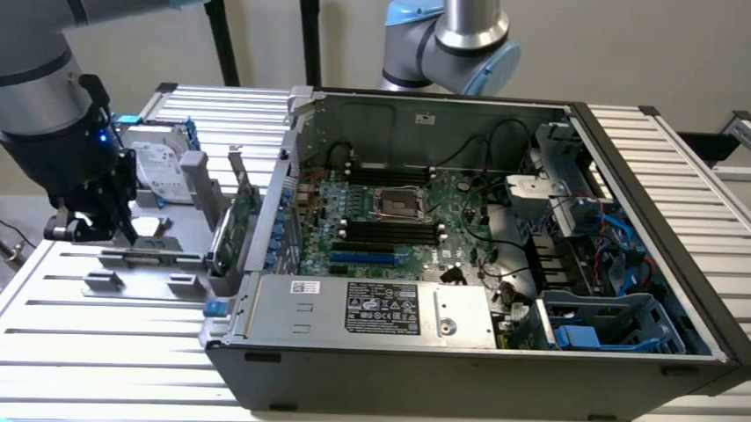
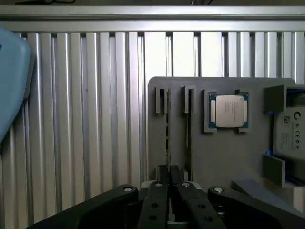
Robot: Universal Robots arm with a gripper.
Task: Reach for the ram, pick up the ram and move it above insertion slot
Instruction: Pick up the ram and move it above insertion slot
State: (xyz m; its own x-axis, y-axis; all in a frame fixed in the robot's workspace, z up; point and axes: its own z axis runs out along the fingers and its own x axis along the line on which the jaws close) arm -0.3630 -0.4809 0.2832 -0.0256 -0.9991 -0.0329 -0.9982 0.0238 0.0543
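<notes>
Claw (image 2: 169, 175) fingers (image 2: 153, 205) stand nearly together, pinching the ram (image 2: 167, 125) (thin, edge-on). It runs straight ahead from the fingertips, kept upright by the gripper alone, clear of its grey holder (image 2: 219, 157) slot.

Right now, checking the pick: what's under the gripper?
The ram, edge-on above the grey holder, gripper shut on it. Its lower part is clear of the slot.
</notes>
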